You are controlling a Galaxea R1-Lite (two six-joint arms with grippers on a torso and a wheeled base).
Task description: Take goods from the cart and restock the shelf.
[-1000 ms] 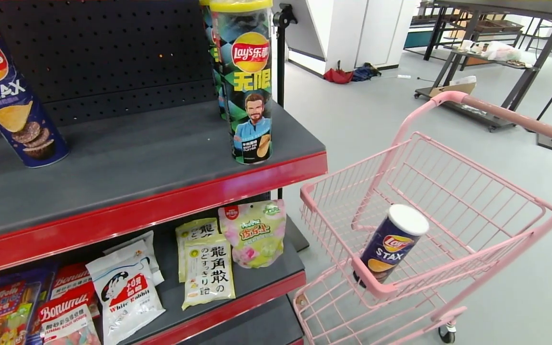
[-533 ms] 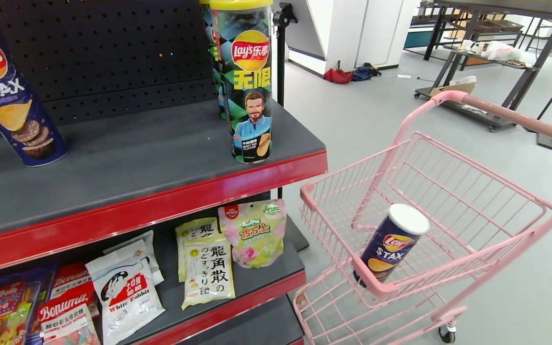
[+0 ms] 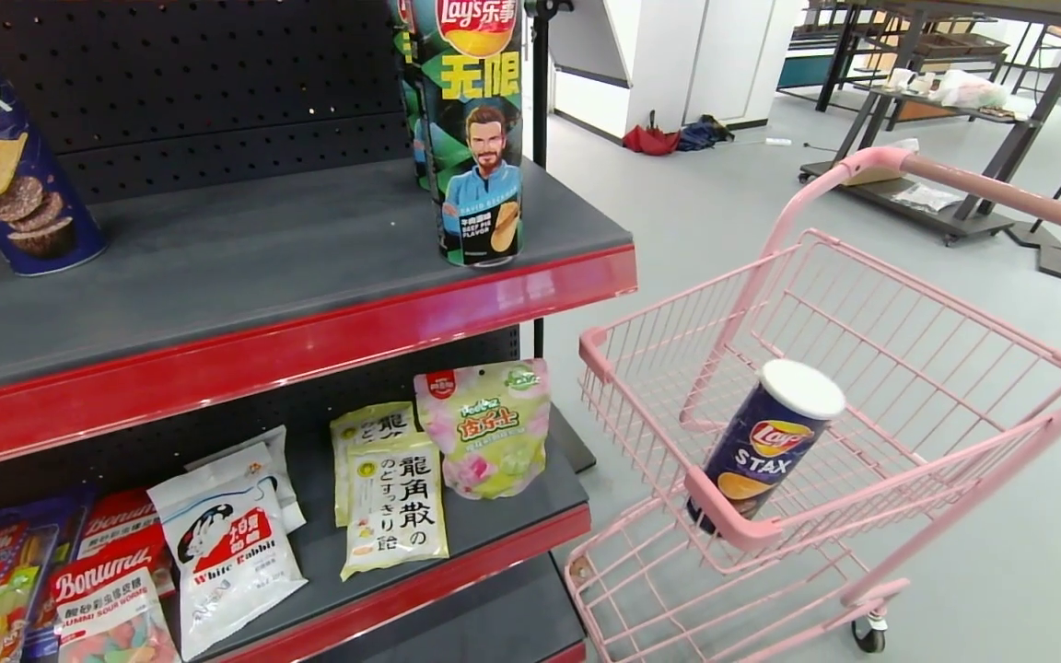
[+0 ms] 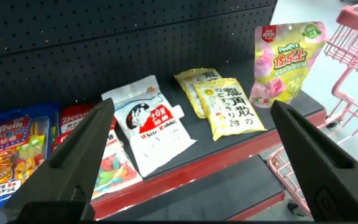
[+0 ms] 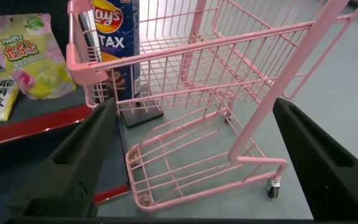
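A dark blue chip can (image 3: pixel 767 442) with a white lid leans upright in the near left corner of the pink cart (image 3: pixel 917 368). The same can (image 5: pixel 117 46) stands behind the basket wires in the right wrist view. My right gripper (image 5: pixel 194 162) is open, held back in front of the cart, facing it. My left gripper (image 4: pixel 188 165) is open, facing the lower shelf (image 4: pixel 216 158) with its snack bags. On the upper shelf (image 3: pixel 245 267) a matching blue can (image 3: pixel 5 175) stands at the left and a green-black can (image 3: pixel 475 138) at the right front edge.
Several snack bags lie on the lower shelf, among them a white bag (image 3: pixel 227 562), a yellow pouch (image 3: pixel 392 506) and a pink-green pouch (image 3: pixel 489 428). Grey floor (image 3: pixel 678 212) spreads behind the cart. Metal racks (image 3: pixel 936 110) stand far back right.
The head view has tilted downward, so shelf and cart sit higher in the picture. The things themselves have not shifted.
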